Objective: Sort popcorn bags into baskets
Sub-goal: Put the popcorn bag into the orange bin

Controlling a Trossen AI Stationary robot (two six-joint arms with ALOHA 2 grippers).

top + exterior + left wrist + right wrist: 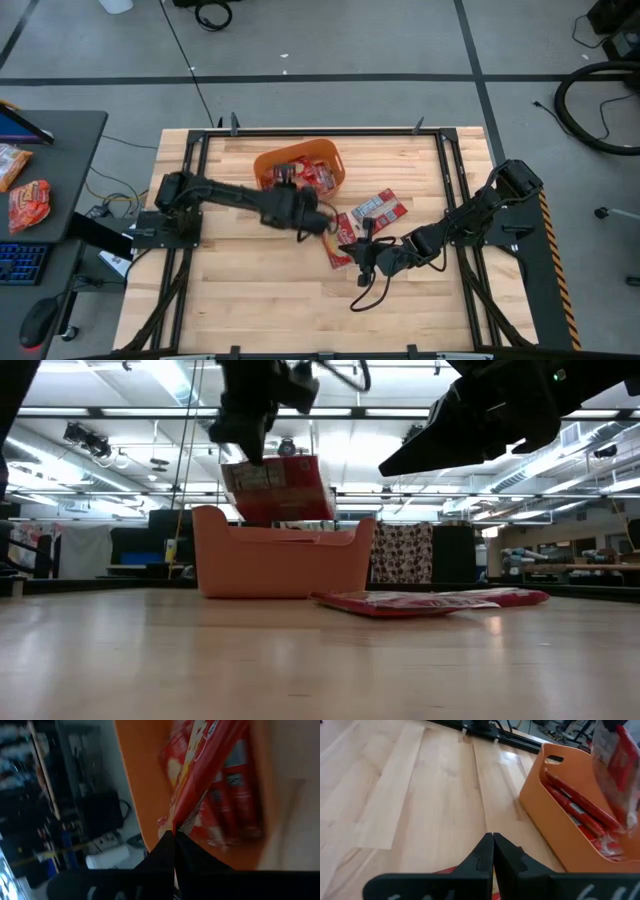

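Note:
The orange basket (300, 165) stands at the table's far middle and holds several red popcorn bags (312, 176). My left gripper (303, 213) hovers just near of the basket, shut on one red popcorn bag (275, 488), which also shows in the right wrist view as the hanging bag (615, 770). Two or three more bags lie flat on the table, one bag (378, 208) right of the basket and another bag (343, 243) nearer. My right gripper (365, 255) is shut and held above the nearer bag, clear of the wood, touching nothing. My left gripper (175, 837) pinches the popcorn bag by one edge (184, 820) between its two fingertips. The fingers come from above and point down. The bag (275, 488) hangs below them, lifted clear of the table, at the height of the basket's rim (285, 530).
Bare wood fills the table's near half and left part (410, 795). A black frame rail (320, 132) runs along the far edge. Cables (365, 290) trail near my right gripper. A side desk to the left holds orange-red snack packs (30, 203).

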